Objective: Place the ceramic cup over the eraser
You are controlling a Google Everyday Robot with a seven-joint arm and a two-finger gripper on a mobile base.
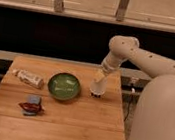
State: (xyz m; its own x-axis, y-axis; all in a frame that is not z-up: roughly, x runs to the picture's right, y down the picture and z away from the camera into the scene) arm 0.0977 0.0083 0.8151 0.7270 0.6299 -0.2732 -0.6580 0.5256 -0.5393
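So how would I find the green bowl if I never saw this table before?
Look at the wooden table, near the middle of its far half. The green bowl sits there, between a pale tube on its left and the gripper above the table on its right. It is the only round, green thing there.

Gripper (97, 90) low over the counter (70, 127) at its back right, just right of the green bowl (64, 86). A tube (28, 78) lies back left; a red wrapper (30, 107) and blue-grey piece (34, 99) left of centre. The front and right of the counter are open.
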